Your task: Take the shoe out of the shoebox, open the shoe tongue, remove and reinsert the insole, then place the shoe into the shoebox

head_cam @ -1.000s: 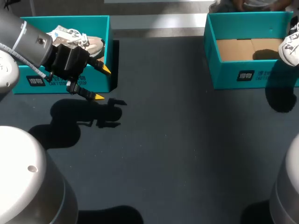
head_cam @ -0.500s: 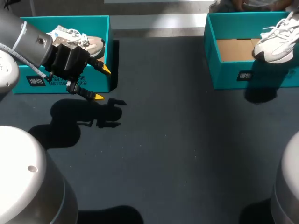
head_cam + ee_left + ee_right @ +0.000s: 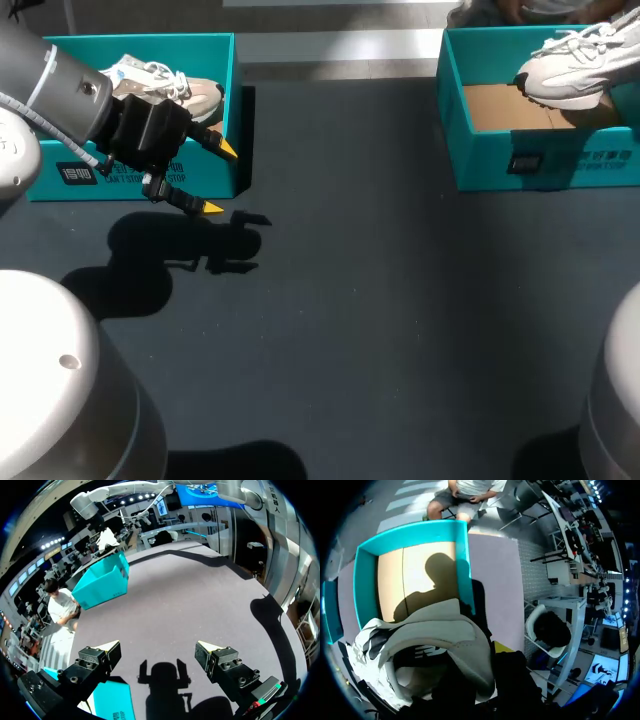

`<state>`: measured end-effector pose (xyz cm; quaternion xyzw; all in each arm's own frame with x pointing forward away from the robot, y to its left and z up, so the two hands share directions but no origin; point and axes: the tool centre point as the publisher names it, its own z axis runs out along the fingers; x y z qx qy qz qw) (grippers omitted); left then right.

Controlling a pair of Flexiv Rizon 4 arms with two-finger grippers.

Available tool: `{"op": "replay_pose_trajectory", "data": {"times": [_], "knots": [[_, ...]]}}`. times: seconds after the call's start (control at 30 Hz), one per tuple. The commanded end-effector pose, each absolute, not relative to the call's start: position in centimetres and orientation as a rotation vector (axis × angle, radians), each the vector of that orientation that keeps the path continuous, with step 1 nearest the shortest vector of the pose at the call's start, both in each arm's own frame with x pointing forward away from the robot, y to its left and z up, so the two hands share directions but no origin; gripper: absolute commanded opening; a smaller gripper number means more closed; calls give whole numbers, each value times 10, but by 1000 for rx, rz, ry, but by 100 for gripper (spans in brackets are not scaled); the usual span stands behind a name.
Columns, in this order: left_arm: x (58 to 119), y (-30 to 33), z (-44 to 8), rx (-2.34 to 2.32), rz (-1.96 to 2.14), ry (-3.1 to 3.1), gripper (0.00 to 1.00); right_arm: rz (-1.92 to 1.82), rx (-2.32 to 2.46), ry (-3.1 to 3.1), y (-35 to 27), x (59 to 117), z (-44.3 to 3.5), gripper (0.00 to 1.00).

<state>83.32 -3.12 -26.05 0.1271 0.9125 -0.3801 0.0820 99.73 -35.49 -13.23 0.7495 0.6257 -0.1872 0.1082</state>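
Matte dark table (image 3: pixel 380 300) carries a teal cardboard shoebox (image 3: pixel 480 160) with a bare brown floor. Above it hangs the white laced shoe (image 3: pixel 570 70), clamped by the right gripper (image 3: pixel 470 677); it has drifted in from the side. Left gripper (image 3: pixel 220 178) gapes, unmoved.

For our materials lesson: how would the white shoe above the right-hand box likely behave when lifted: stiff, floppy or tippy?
The white shoe probably stays fairly stiff underfoot: it keeps its shape aloft over the teal box. Its upper looks soft, sagging in folds in the right wrist view. The loose laces may dangle and snag.
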Motion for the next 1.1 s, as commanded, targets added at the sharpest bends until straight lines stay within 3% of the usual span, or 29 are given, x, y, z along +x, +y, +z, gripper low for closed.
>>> {"op": "replay_pose_trajectory", "data": {"times": [0.03,1.1], "knots": [[833,-31,-260,379,-1131,2728,100,-555,2325,1734,-356,1005,-129,0],[833,-31,-260,379,-1131,2728,100,-403,2378,1516,-340,1042,-171,0]]}}
